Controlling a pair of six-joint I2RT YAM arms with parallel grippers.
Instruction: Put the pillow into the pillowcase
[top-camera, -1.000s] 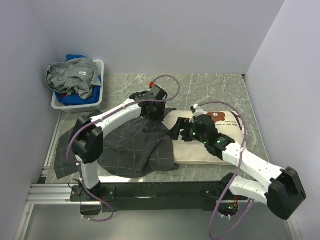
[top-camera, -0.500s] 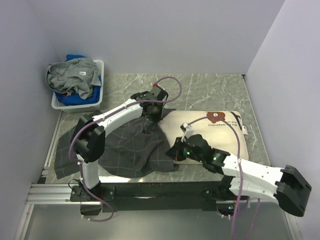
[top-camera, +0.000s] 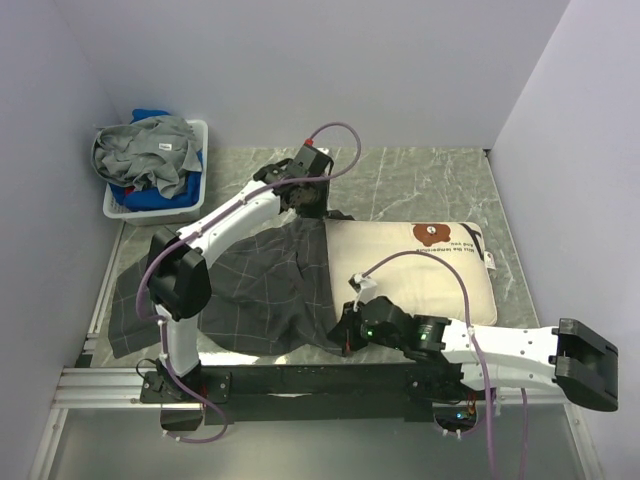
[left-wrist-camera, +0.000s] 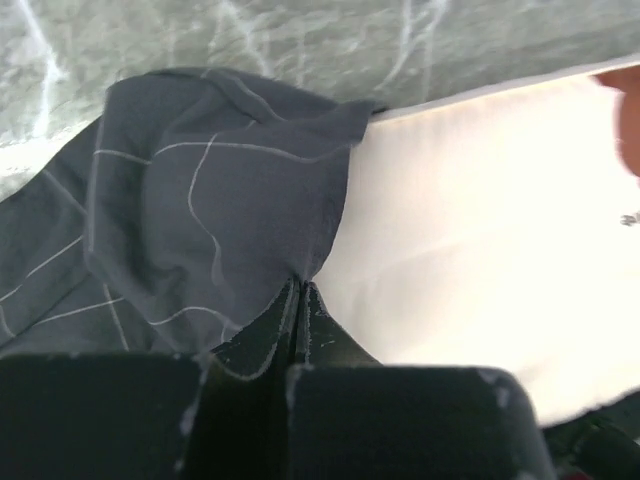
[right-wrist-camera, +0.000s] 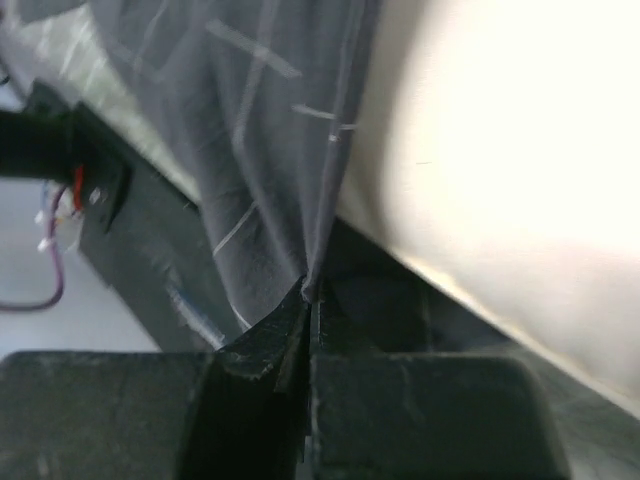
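Observation:
The cream-white pillow (top-camera: 420, 275) lies flat on the right half of the table, its bear face at the far right end. The dark grid-lined pillowcase (top-camera: 240, 290) is spread to its left, its edge meeting the pillow's left end. My left gripper (top-camera: 307, 207) sits at the far corner of that edge, shut on a pinch of pillowcase (left-wrist-camera: 200, 200) right beside the pillow (left-wrist-camera: 470, 220). My right gripper (top-camera: 345, 338) is at the near corner, shut on the pillowcase (right-wrist-camera: 270, 130) hem, the pillow (right-wrist-camera: 510, 150) just to its right.
A white basket (top-camera: 150, 212) heaped with grey and blue clothes stands at the far left corner. Pale walls close in the marble table (top-camera: 420, 180) on three sides. A black rail (top-camera: 300, 380) runs along the near edge, just below the right gripper.
Both grippers have shut on the pillowcase's edge. The right arm swept from over the pillow to the near edge; the left moved farther back, stretching the edge along the pillow's left end.

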